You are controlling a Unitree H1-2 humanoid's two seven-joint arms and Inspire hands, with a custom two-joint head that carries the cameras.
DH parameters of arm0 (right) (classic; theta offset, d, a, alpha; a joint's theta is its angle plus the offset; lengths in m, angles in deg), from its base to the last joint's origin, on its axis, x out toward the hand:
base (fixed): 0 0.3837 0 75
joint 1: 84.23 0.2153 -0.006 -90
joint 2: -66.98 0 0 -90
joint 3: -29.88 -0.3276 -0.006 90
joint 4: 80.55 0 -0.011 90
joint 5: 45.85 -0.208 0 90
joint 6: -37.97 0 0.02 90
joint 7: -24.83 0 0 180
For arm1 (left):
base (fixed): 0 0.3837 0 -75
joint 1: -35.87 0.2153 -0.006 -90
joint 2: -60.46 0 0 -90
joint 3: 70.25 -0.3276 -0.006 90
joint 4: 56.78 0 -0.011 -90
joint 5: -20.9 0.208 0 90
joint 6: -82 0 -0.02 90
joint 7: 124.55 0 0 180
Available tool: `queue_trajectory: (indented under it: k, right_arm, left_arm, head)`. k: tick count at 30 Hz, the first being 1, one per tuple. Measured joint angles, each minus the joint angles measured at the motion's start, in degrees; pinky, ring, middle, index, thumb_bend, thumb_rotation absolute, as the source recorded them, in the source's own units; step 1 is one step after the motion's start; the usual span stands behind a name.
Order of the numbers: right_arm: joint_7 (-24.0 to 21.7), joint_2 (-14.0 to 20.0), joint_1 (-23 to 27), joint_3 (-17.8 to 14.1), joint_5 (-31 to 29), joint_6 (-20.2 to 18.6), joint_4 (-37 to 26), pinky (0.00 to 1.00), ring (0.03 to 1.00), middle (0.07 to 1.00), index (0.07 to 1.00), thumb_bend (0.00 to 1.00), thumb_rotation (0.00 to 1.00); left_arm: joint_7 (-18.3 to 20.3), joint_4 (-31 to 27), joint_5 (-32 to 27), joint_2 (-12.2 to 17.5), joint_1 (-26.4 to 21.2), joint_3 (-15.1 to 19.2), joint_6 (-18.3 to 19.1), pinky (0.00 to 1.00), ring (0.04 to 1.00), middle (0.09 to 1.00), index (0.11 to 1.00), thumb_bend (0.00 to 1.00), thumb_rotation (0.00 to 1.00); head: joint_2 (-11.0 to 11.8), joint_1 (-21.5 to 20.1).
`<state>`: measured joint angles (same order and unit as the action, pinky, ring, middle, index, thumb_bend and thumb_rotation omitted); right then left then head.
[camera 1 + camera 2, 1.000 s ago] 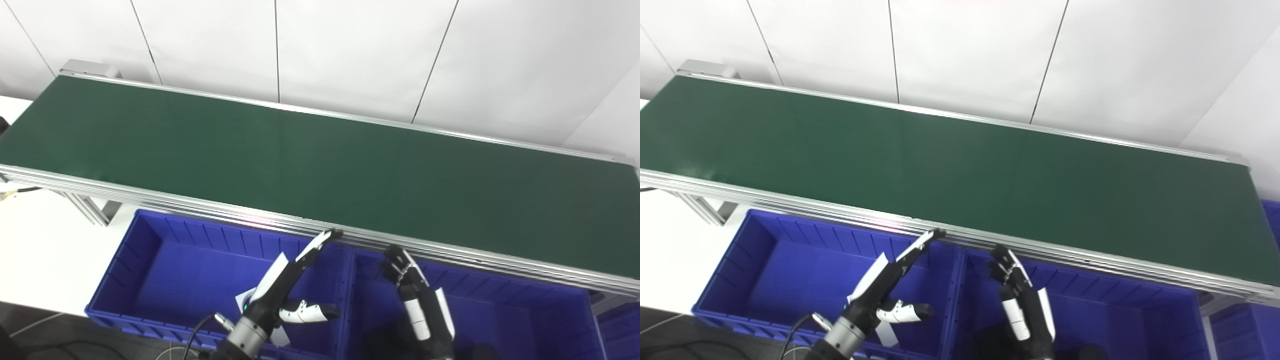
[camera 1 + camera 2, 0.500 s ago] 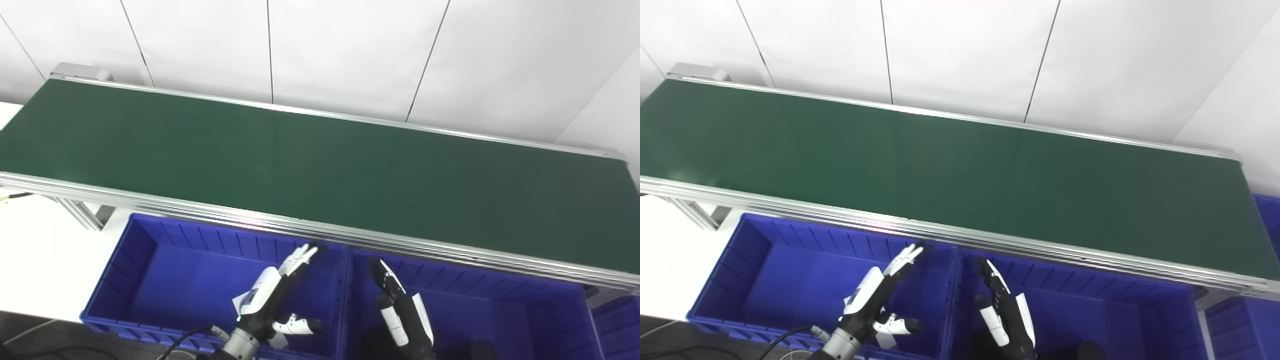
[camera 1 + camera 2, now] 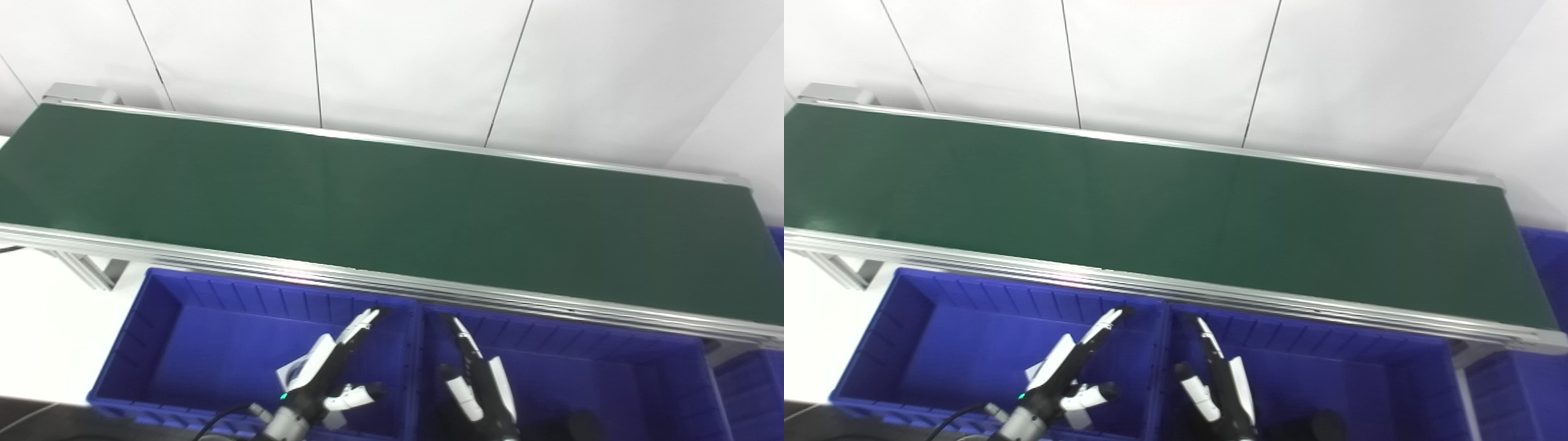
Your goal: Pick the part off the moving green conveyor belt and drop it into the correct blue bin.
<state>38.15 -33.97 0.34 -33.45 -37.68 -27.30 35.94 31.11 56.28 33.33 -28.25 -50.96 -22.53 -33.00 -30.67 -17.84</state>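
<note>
The green conveyor belt runs across the picture, and no part shows anywhere on it. Two blue bins stand side by side below its near rail: a left bin and a right bin. My left hand hovers over the right end of the left bin, open, with its fingers stretched toward the rail and its thumb out to the side. My right hand hangs over the left end of the right bin, open, with straight fingers pointing up. Neither hand holds anything.
The belt's aluminium near rail overhangs the back edges of the bins. A third blue bin shows at the far right. A frame leg and a white tabletop lie at the left. White wall panels stand behind.
The camera has shifted. Both hands have dropped back from the belt's near rail toward the picture's bottom, and the right hand's curled fingers have straightened. Nothing was picked up.
</note>
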Motion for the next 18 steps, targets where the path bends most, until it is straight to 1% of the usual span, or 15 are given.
queue_trajectory:
  k: [1,4,5,6,7,10,11,12,13,14,15,16,17,18]
  right_arm:
    - [0.77,0.03,0.13,0.43,0.16,0.00,0.02,0.93,0.957,0.944,0.917,0.79,0.93]
    - [3.02,0.06,0.47,1.63,0.73,0.00,0.02,0.95,0.961,0.945,0.924,0.79,0.93]
    - [3.53,0.07,0.51,1.92,0.75,0.00,0.02,0.95,0.962,0.945,0.925,0.79,0.93]
    - [3.87,0.07,0.54,2.09,0.73,0.00,0.02,0.95,0.963,0.946,0.928,0.79,0.94]
    - [4.03,0.07,0.61,2.23,0.74,0.00,0.02,0.96,0.964,0.947,0.931,0.79,0.95]
    - [4.95,0.05,0.79,2.72,0.74,0.00,0.00,0.97,0.972,0.953,0.935,0.79,0.96]
    - [4.99,0.05,0.82,2.71,0.74,0.00,-0.07,0.97,0.976,0.956,0.937,0.79,0.97]
    - [4.96,0.07,0.79,2.69,0.70,0.00,-0.28,0.98,0.979,0.960,0.940,0.79,0.97]
    - [4.82,0.13,0.74,2.60,0.58,0.00,-0.63,0.98,0.980,0.963,0.942,0.79,0.98]
    - [4.47,0.21,0.72,2.44,0.38,0.00,-1.05,0.97,0.977,0.963,0.940,0.80,0.98]
    - [3.69,0.24,0.73,2.06,0.06,0.00,-1.49,0.96,0.968,0.963,0.939,0.80,0.98]
    - [3.09,0.28,0.72,1.62,-0.21,0.00,-2.00,0.96,0.954,0.962,0.938,0.79,0.98]
    - [2.19,0.33,0.65,0.93,-0.69,0.00,-2.92,0.96,0.953,0.962,0.938,0.79,0.98]
    - [1.54,0.41,0.66,0.41,-1.07,0.00,-3.40,0.95,0.941,0.959,0.936,0.79,0.97]
  left_arm:
    - [0.35,-0.10,-0.38,0.16,0.02,0.06,0.00,1.00,1.000,1.000,0.974,0.89,1.00]
    - [1.84,-1.61,-0.81,0.78,0.41,0.62,0.01,1.00,1.000,1.000,0.992,0.85,1.00]
    - [2.58,-2.59,-1.17,0.92,0.63,0.90,-0.01,1.00,1.000,1.000,0.995,0.85,1.00]
    - [3.29,-3.21,-1.64,0.87,0.80,1.29,-0.01,1.00,1.000,1.000,0.996,0.84,1.00]
    - [3.53,-3.63,-1.83,0.76,0.91,1.60,-0.01,1.00,1.000,1.000,0.999,0.83,1.00]
    - [5.24,-4.42,-1.94,0.55,1.24,2.83,-0.01,1.00,1.000,1.000,1.000,0.81,1.00]
    - [5.87,-4.68,-1.98,0.49,1.48,3.38,-0.01,1.00,1.000,1.000,1.000,0.80,1.00]
    - [6.20,-5.12,-2.01,0.49,1.70,3.73,-0.01,1.00,1.000,1.000,0.999,0.79,1.00]
    - [6.86,-5.90,-2.04,0.49,2.01,4.19,-0.01,1.00,1.000,1.000,0.998,0.78,1.00]
    - [7.20,-6.34,-2.07,0.43,2.18,4.48,-0.01,1.00,1.000,1.000,0.996,0.78,1.00]
    - [7.68,-6.44,-2.29,0.21,2.23,4.95,-0.01,1.00,1.000,1.000,0.989,0.77,1.00]
    - [7.91,-6.45,-2.49,-0.08,2.23,5.48,-0.01,1.00,1.000,1.000,0.982,0.77,1.00]
    - [8.37,-6.66,-2.69,-0.51,2.28,6.33,-0.01,1.00,1.000,1.000,0.981,0.77,1.00]
    - [8.55,-7.16,-2.97,-0.82,2.31,6.78,-0.01,1.00,1.000,1.000,0.977,0.76,1.00]
  head:
    - [-0.35,-1.65]
    - [-0.44,-2.29]
    - [-1.14,-2.98]
    - [-1.14,-2.99]
    - [-2.19,-2.90]
    - [-2.46,-2.90]
    - [-4.64,-2.73]
    - [-5.53,-2.55]
    - [-6.93,-2.20]
    - [-6.94,-2.20]
    - [-8.68,-1.15]
    - [-9.31,-0.36]
    - [-9.32,-0.35]
    - [-10.19,1.82]
